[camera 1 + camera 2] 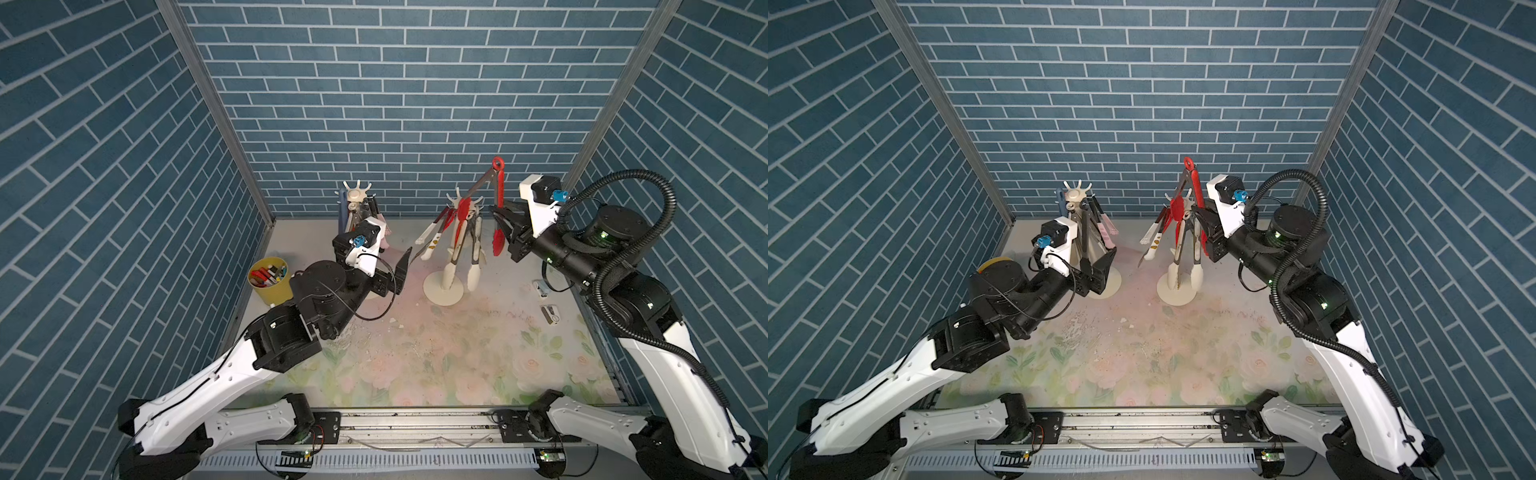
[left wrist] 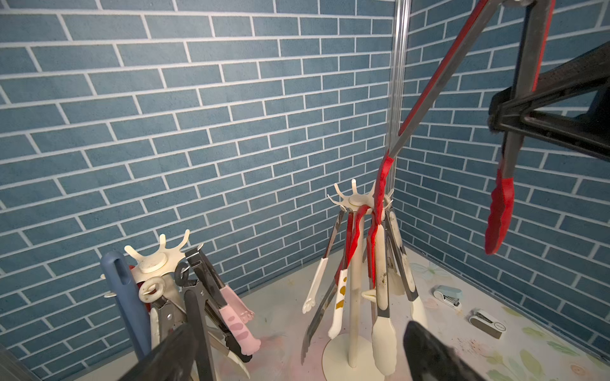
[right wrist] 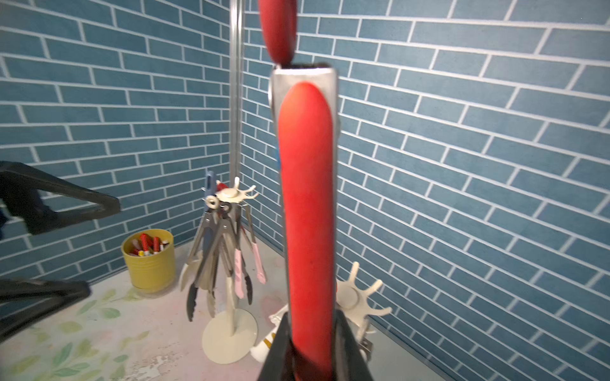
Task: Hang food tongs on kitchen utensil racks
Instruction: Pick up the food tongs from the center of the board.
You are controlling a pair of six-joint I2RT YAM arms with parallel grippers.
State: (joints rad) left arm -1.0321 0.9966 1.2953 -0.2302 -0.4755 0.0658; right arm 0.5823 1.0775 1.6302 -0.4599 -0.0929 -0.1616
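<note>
BOTH TOP VIEWS: left rack [image 1: 356,193] and right rack [image 1: 443,291] loaded with food tongs [image 1: 475,266]; floral bench [image 1: 415,353] holds none; right gripper [image 1: 498,216] clamps red tongs [image 1: 498,183] over right rack, likely the last | LEFT WRIST: left gripper [image 2: 298,330] spread, empty; blue brick walls [image 2: 198,99] | RIGHT WRIST: red tongs fill view, not yet hung

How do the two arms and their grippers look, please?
Both arms: white shells, black joints. The left gripper and right gripper have black, tapering fingers. A ribbed black hose loops along the right arm; a thin black cable runs along the left arm.
</note>
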